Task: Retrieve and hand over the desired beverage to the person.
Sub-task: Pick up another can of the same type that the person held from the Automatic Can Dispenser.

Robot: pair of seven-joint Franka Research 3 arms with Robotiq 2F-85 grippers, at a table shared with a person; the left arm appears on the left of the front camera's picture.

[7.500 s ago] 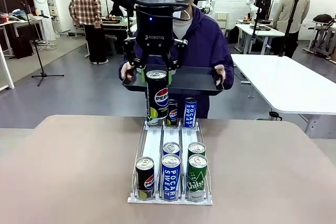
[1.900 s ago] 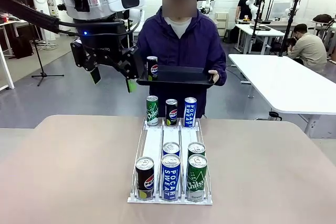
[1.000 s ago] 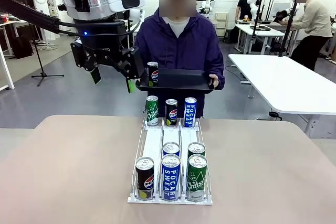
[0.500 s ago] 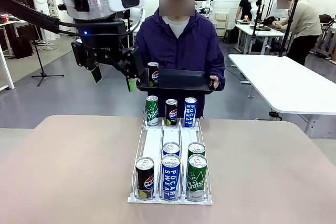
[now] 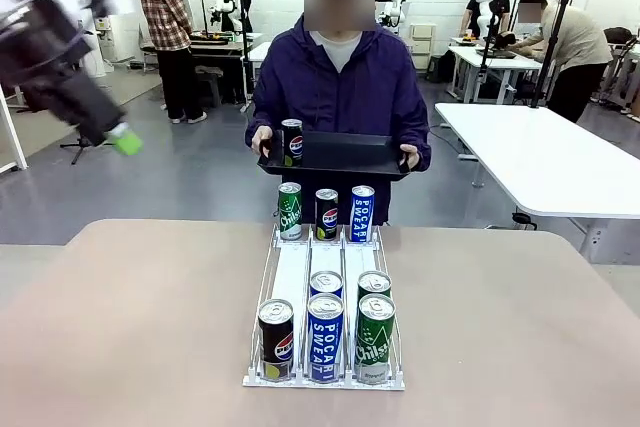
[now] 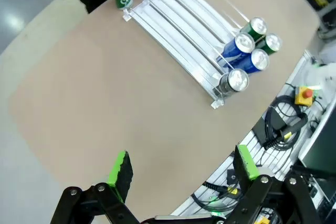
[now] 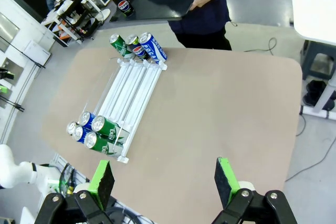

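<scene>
The Pepsi can (image 5: 291,142) stands on the tray (image 5: 350,155) that the person (image 5: 340,87) holds beyond the bench (image 5: 120,307), so the handover looks done. The left jaws are wide open and empty, off to the left, though too blurred in the front view to read their pose. The right jaws gape empty, high over the bench. The other cans (image 5: 326,337) sit in the rack (image 5: 292,272). Likely all that's left is parking the arms.

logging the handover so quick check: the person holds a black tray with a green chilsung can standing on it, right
Not quite. The can on the tray is a black Pepsi can, not a green Chilsung one. The front view shows it standing upright at the picture-left end of the black tray that the person holds.
</scene>
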